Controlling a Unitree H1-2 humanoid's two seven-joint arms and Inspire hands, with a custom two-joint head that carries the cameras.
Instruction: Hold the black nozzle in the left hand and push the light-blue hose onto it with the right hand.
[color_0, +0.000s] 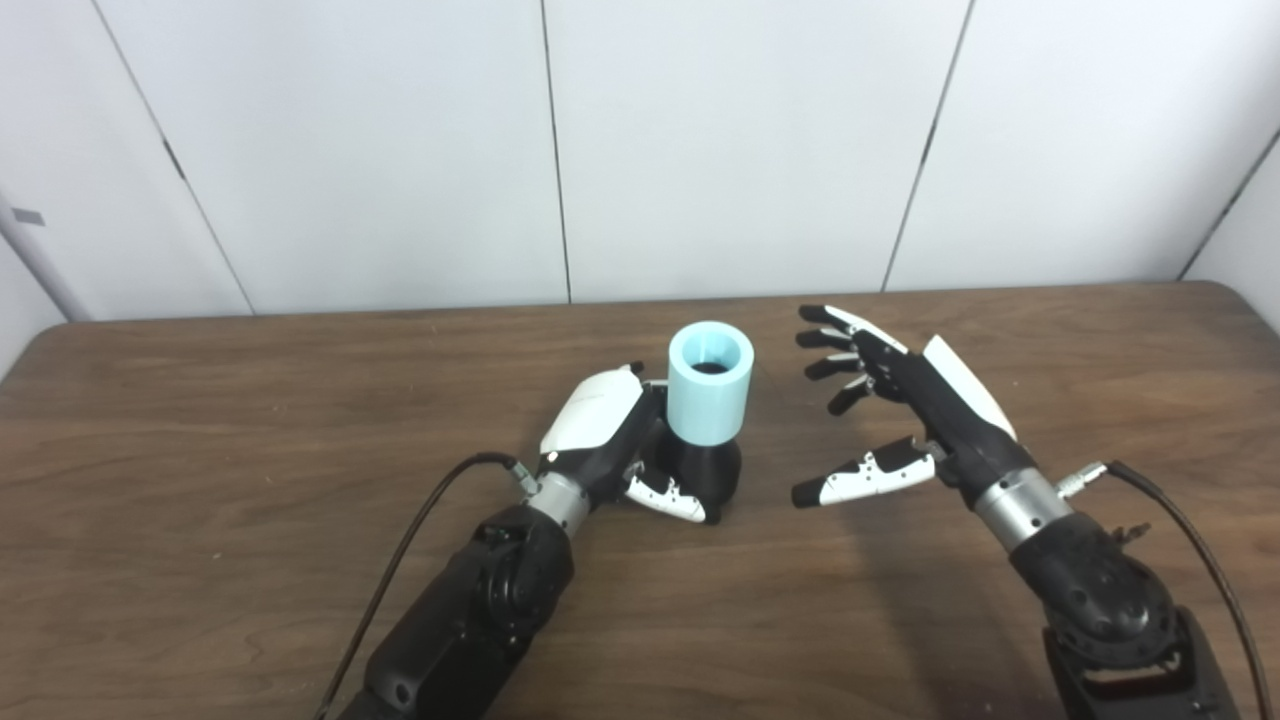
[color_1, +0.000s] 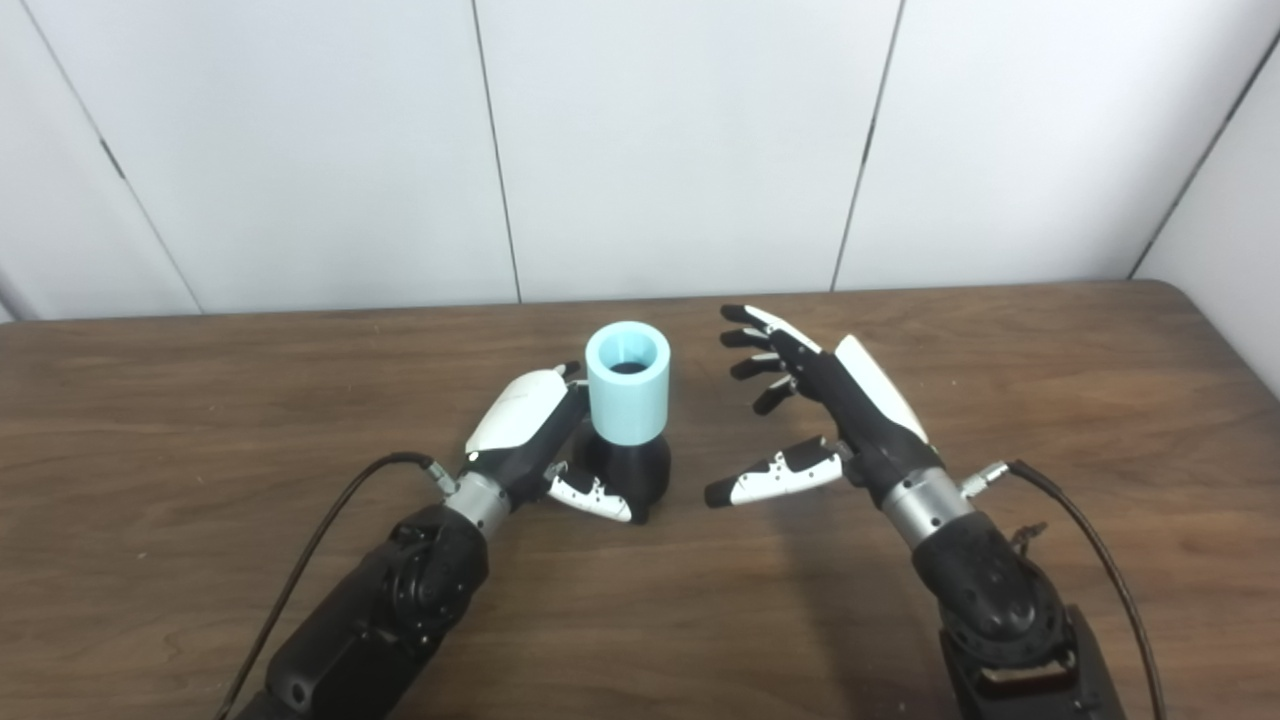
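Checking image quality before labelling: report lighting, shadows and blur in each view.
Left eye view: even, soft light, faint shadow on the table under the right hand; sharp. Right eye view: same light, hose crisp, no glare.

**Hose seated on nozzle, mid-table**

You see the short light-blue plastic hose cylinder (color_0: 709, 385) standing upright, open end up, on the rounded black plastic nozzle (color_0: 708, 472), which rests on the table, left of centre.
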